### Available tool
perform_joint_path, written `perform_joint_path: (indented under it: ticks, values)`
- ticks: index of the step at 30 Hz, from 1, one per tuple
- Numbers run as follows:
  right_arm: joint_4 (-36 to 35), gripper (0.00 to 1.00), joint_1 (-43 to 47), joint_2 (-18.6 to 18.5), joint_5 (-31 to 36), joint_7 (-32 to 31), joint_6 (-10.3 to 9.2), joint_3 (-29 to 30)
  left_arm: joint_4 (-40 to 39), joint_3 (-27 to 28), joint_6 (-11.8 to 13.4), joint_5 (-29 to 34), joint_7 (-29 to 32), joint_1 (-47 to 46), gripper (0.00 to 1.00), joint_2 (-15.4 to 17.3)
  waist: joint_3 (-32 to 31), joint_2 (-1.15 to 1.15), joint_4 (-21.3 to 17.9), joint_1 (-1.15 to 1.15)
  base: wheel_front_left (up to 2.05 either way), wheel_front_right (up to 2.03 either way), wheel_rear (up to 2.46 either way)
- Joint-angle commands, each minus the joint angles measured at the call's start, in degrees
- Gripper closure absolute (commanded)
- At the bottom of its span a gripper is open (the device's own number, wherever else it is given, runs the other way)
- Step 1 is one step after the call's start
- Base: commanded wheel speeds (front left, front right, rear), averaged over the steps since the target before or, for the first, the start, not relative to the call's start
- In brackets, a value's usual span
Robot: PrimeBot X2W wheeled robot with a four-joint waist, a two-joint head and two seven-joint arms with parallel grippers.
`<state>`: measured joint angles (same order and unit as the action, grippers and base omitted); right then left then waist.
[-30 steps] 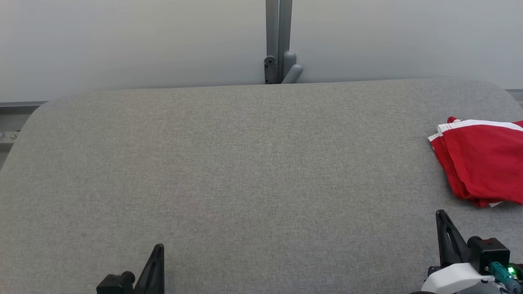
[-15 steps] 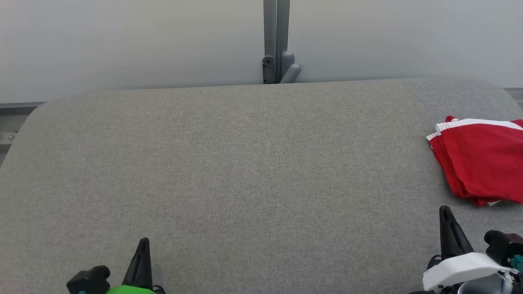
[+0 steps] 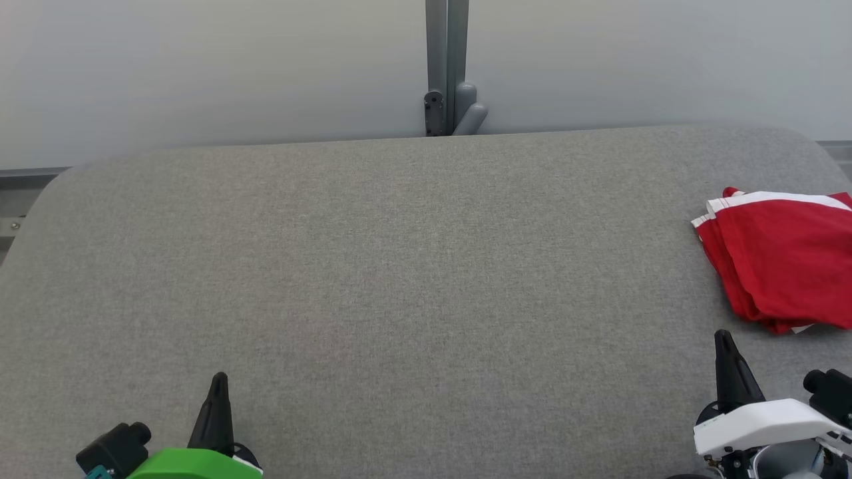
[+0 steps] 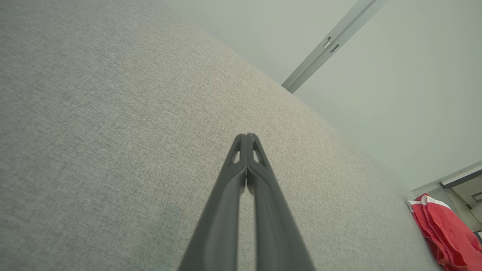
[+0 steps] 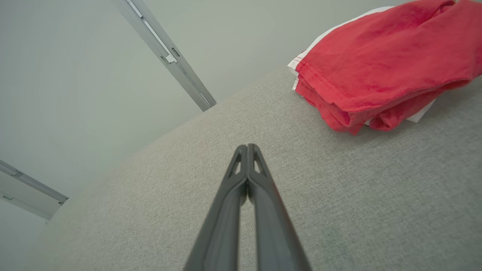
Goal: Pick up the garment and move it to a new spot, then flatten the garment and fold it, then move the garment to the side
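The left gripper (image 3: 217,384) is clenched on nothing. In the left wrist view its two dark fingers (image 4: 229,203) run pressed together to a single tip (image 4: 246,136) above bare grey cloth. In the head view it rises from the lower left corner, pointing away from the robot and leaning slightly right, with a green casing (image 3: 193,464) at its wrist.

The right gripper (image 3: 723,339) is clenched and empty too. Its fingers (image 5: 226,210) meet at the tip (image 5: 247,146) in the right wrist view. It stands at the lower right of the head view, pointing away from the robot, above a white casing (image 3: 759,422).

The garment (image 3: 789,259), red with white bands, lies folded in layers at the right edge of the surface (image 3: 399,266). It is ahead and to the right of the right gripper, near it but apart, and well apart from the left gripper. The right wrist view shows its stacked folds (image 5: 376,64) up close. The left wrist view shows it small at the far corner (image 4: 450,241).

Since a second ago the whole head view has slid slightly, the grey post (image 3: 447,60) on the wall with it, so the camera has moved. Beyond that shift, the left gripper has gone further left and its green casing has come into view. The right gripper has hardly moved. Both have stayed clenched. The garment keeps its place on the surface.
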<state>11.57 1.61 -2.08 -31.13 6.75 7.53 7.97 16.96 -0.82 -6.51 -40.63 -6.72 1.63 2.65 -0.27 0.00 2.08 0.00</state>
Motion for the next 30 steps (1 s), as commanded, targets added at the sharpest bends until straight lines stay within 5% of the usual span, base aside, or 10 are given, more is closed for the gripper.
perform_joint_path:
  ticks: [1,30]
  values:
    - [-0.47,1.0,-1.77,-0.39,-2.85,-0.56,-0.01,-0.09,-0.89,0.55,-0.25,-2.56,0.51,-1.69,1.0,0.13,0.01,0.0,-0.04,0.0,0.0,0.0,0.0]
    - [0.91,1.0,-4.66,-0.62,-26.04,-5.7,-0.03,-0.63,-1.63,3.4,-0.59,-22.13,5.62,-4.51,1.0,0.21,0.15,0.0,-0.66,0.0,0.0,0.0,0.0]
